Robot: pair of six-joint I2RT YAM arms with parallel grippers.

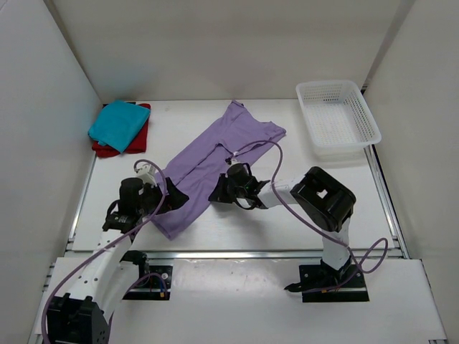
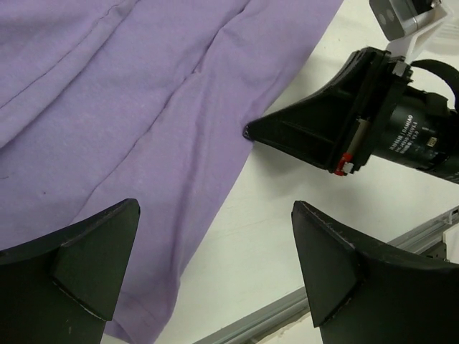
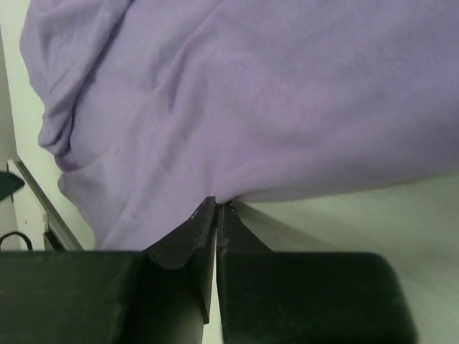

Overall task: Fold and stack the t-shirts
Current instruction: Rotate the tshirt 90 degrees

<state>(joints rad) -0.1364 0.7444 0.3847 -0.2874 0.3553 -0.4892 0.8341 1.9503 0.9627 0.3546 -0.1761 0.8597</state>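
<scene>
The lavender t-shirt is soft, matt knit cloth, faintly fuzzy and creased. The teal t-shirt and the red t-shirt look like the same dull cloth. The basket is white plastic lattice with a slight sheen. The table is smooth and white, edged by a grey metal rail. The left gripper and right gripper have fingers of matt black plastic.

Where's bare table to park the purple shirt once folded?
Free: far strip between the teal shirt and purple shirt; patch in front of the basket, right of the right arm. Crowded: shirt's near end, left tool and right tool there.
</scene>
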